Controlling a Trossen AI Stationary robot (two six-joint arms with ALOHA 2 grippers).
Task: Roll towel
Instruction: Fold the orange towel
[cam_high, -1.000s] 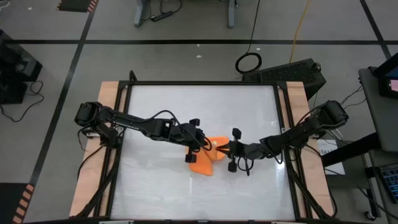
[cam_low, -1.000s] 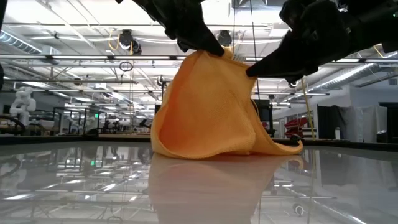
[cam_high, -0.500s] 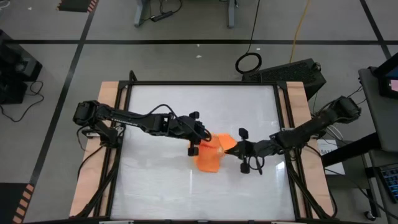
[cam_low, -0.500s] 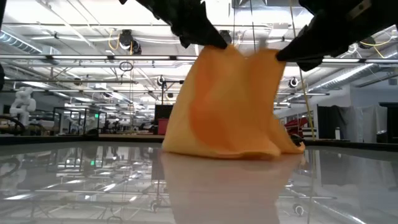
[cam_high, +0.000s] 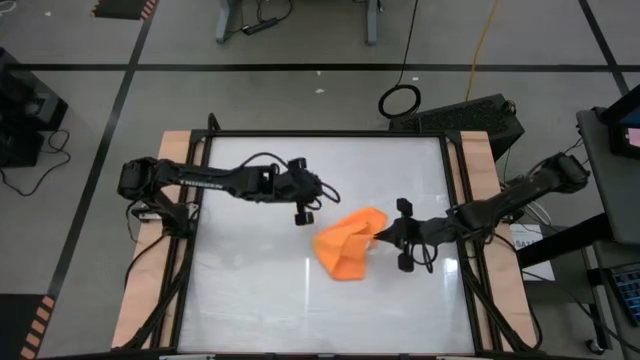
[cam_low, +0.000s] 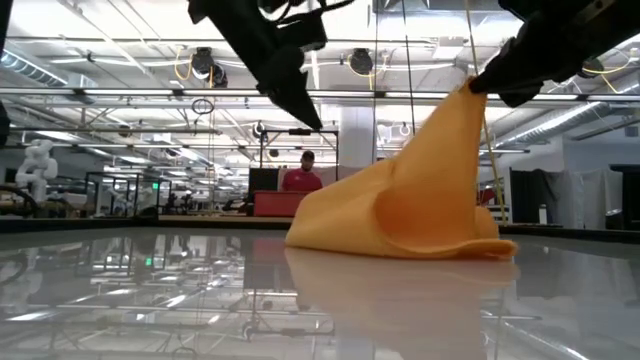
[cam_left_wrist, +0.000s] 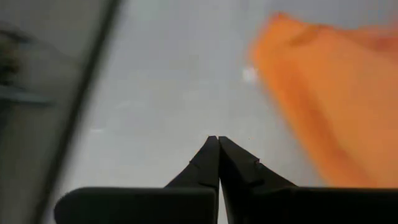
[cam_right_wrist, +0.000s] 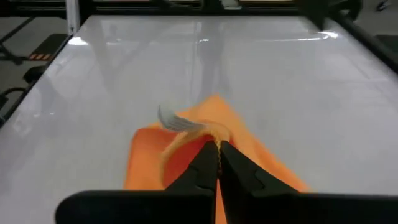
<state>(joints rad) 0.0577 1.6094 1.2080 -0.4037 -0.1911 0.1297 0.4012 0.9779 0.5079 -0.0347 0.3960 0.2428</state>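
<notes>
the towel (cam_high: 347, 247) sits near the middle of the white table (cam_high: 260, 290), one corner lifted into a peak, the rest slumped on the surface. the right end effector (cam_high: 382, 235) has its fingers pressed together, pinching that raised corner. the left end effector (cam_high: 318, 192) hangs above the table just beside the cloth, fingers pressed together on nothing. one towel, two arms. a person (cam_low: 305, 175) stands far behind.

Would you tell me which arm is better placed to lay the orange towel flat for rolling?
The right. The right gripper has its jaws shut on a raised corner of the towel. The left gripper hangs apart from it, jaws shut on nothing.
</notes>
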